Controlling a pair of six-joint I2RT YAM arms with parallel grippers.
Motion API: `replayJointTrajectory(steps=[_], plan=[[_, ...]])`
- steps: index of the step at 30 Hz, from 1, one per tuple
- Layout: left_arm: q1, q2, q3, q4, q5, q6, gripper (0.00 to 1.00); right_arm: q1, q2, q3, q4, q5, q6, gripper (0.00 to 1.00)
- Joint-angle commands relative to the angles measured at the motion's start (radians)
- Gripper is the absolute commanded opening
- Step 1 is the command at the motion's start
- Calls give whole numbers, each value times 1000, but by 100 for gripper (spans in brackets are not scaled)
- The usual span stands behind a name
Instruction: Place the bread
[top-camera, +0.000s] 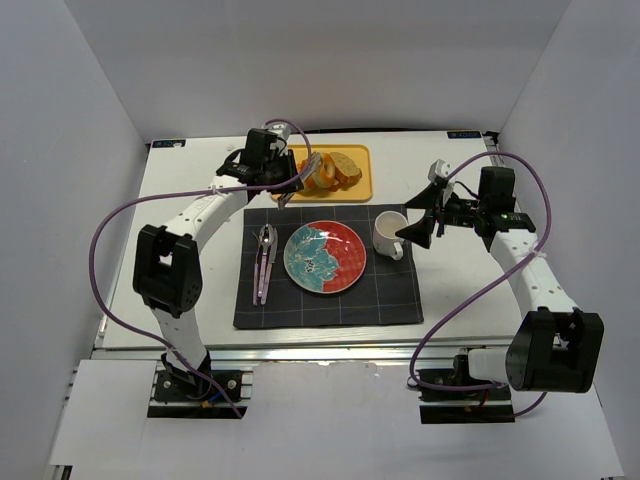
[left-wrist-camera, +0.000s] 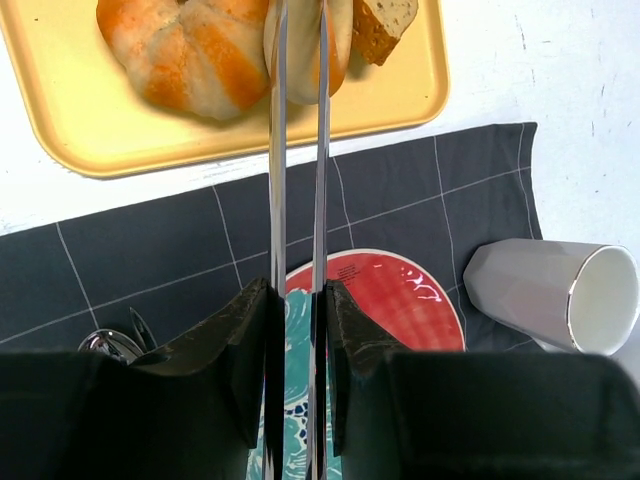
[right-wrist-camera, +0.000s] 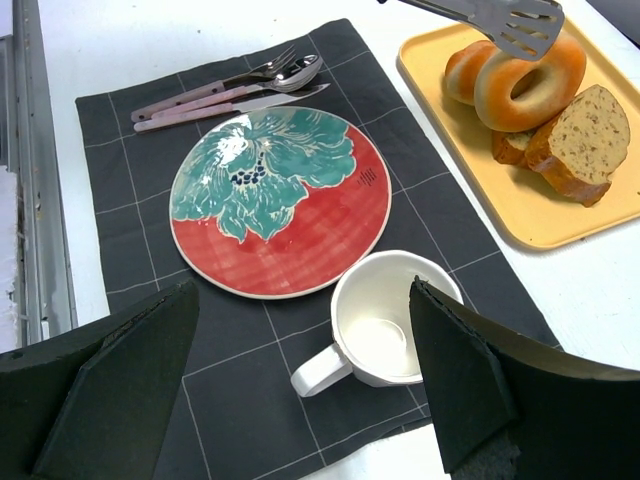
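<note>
Here, a white table (top-camera: 190, 190) sits between grey walls. The left wrist view shows the left gripper (left-wrist-camera: 298, 295) clamped on metal tongs (left-wrist-camera: 278, 150), whose blades flank one bagel (right-wrist-camera: 530, 85) on the yellow tray (left-wrist-camera: 60, 110), beside one slice (right-wrist-camera: 585, 135). The right gripper (right-wrist-camera: 302, 300) gapes wide and empty above one plate (right-wrist-camera: 280, 200) and one mug (right-wrist-camera: 385, 320).
</note>
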Motion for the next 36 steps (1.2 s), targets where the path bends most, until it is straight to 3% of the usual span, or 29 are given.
replayJointTrajectory(steps=[1,6,9,17,19,26,31,36], plan=[[-6,-67,1,27,21,-1,5,-3,-37,-3,19,-33,3,89],[-6,-219,-37,21,59,-10,0,-3,-48,14,-5,-25,-3,89],[-6,-338,-143,1,114,-28,0,-2,-49,33,-32,-20,-17,90],[-6,-664,-595,76,324,-181,3,-3,-43,66,-71,-23,-20,89],[-9,-710,-646,84,344,-212,5,-2,-40,76,-84,-22,-22,89],[-18,-718,-724,27,335,-186,25,-3,-36,89,-104,-28,-25,89],[-24,-691,-685,-40,268,-137,48,-2,-57,71,-108,-22,-25,89],[-24,-681,-629,-95,217,-110,59,-2,-88,43,-105,-20,-26,89]])
